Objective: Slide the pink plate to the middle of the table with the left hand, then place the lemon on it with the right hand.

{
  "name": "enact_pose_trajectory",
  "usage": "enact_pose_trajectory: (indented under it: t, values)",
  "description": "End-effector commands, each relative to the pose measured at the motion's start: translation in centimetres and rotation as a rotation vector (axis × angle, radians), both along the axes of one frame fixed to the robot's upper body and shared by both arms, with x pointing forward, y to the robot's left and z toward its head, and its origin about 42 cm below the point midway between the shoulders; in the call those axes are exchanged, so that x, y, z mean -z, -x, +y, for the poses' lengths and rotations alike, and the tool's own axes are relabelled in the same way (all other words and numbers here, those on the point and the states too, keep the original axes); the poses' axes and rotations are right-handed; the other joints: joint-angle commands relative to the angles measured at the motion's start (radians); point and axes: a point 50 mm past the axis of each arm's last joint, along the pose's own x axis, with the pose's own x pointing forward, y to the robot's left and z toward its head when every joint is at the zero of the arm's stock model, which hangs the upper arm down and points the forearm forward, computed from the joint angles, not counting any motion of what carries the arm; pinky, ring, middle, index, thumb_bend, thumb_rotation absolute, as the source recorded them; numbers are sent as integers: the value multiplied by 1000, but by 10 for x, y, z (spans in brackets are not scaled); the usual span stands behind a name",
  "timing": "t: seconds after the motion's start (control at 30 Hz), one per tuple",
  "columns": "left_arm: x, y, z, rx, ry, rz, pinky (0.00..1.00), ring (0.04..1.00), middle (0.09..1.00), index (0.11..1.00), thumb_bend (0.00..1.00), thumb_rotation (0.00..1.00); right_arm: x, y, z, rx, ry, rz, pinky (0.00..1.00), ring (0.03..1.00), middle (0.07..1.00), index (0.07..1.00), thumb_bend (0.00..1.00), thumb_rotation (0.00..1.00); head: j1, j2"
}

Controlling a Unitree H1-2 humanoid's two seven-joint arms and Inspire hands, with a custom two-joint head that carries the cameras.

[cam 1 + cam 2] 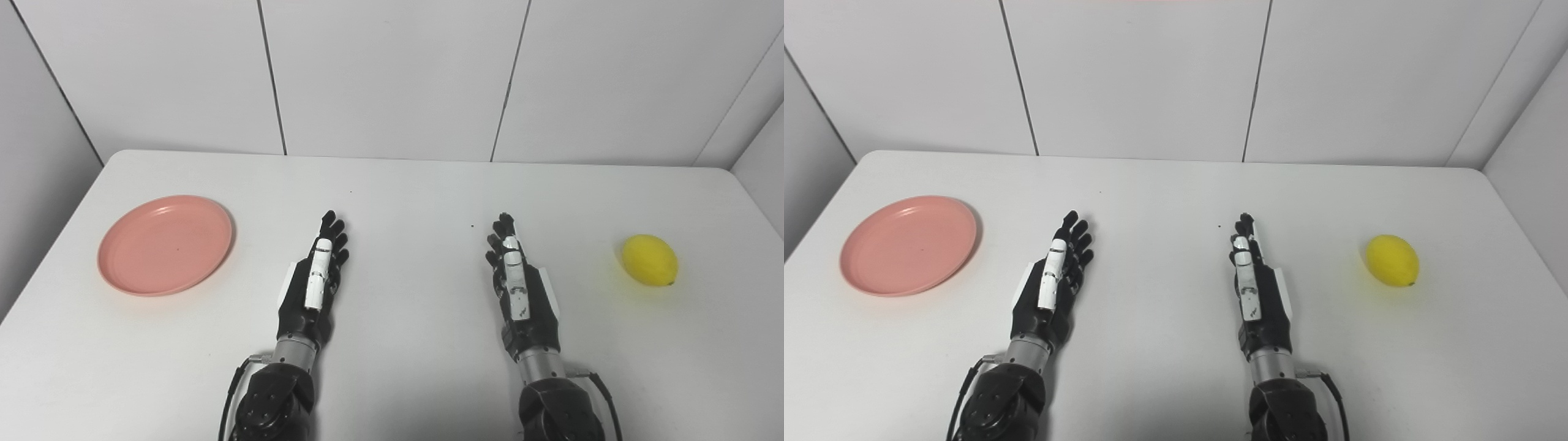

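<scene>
Two objects on my white table (404,202): round pink plate (165,245), shallow-rimmed, near its left edge; smooth yellow lemon (650,260) near its right edge. Left hand (313,275) and right hand (517,282), fingers extended, holding nothing, are mid-table over bare surface.

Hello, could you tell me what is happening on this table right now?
Nothing is being handled yet. The robot's left hand and right hand both lie open over the middle of the white table, holding nothing. The round pink plastic plate sits empty at the left side, and the yellow lemon lies at the right side. Neither hand touches either one, so the task has not started.
</scene>
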Motion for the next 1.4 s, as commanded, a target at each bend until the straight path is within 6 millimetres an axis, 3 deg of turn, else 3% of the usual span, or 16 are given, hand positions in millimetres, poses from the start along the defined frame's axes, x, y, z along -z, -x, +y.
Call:
enact_pose_trajectory:
  t: [0.0, 0.67, 1.07, 1.37]
  values:
    - [-14, -4, -7, 21, 24, -74, 1000, 1000, 1000, 1000, 495, 1000, -13, -2, 4, -17, -12, -51, 1000, 1000, 1000, 1000, 628, 1000, 3, -4]
    - [-9, -6, -11, 45, 4, -73, 1000, 1000, 1000, 1000, 488, 1000, -14, -10, -2, -23, -11, -84, 1000, 1000, 1000, 1000, 668, 999, -4, -42]
    - [-8, -1, -13, 57, -1, -59, 1000, 1000, 1000, 1000, 505, 1000, -18, -13, -2, -29, 8, -105, 1000, 1000, 1000, 1000, 616, 1000, 3, -82]
    - [-6, -4, -10, 57, 24, -50, 1000, 1000, 1000, 1000, 503, 1000, -19, -20, -3, -36, 17, -100, 1000, 1000, 1000, 1000, 670, 1000, 4, -84]
